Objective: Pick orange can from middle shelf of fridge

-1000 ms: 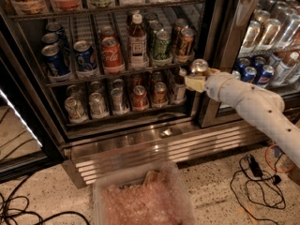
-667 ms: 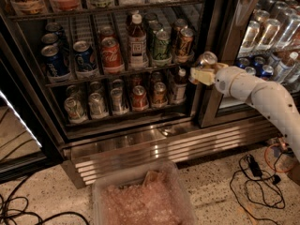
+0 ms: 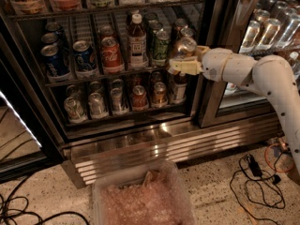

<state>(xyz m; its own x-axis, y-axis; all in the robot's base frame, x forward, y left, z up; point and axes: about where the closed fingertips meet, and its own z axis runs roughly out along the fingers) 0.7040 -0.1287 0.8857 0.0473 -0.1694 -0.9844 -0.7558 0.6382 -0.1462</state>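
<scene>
Nearest the camera, a clear plastic bin of pinkish crumpled wrap sits on the speckled floor, with black cables looped on the floor to its right. Behind the bin runs the ribbed stainless-steel base panel of the fridge, whose dark frame rises on both sides of the racks. The white arm comes in from the right edge and crosses in front of the dark frame post, ending in the cream-coloured gripper, which is at the front right end of the middle shelf. The orange can is held in the gripper, in front of the rightmost lane of that shelf. Its silver lid is tipped up and to the right, so it leans rather than stands straight. To the can's left along the same shelf stand a green can, a brown bottle with a white cap, a red Coca-Cola can and blue cans. The lower rack carries silvery and rust-red cans. Further back in the rightmost lane, more can tops show behind the orange can. Beyond the post, a second compartment holds pale silver cans.
</scene>
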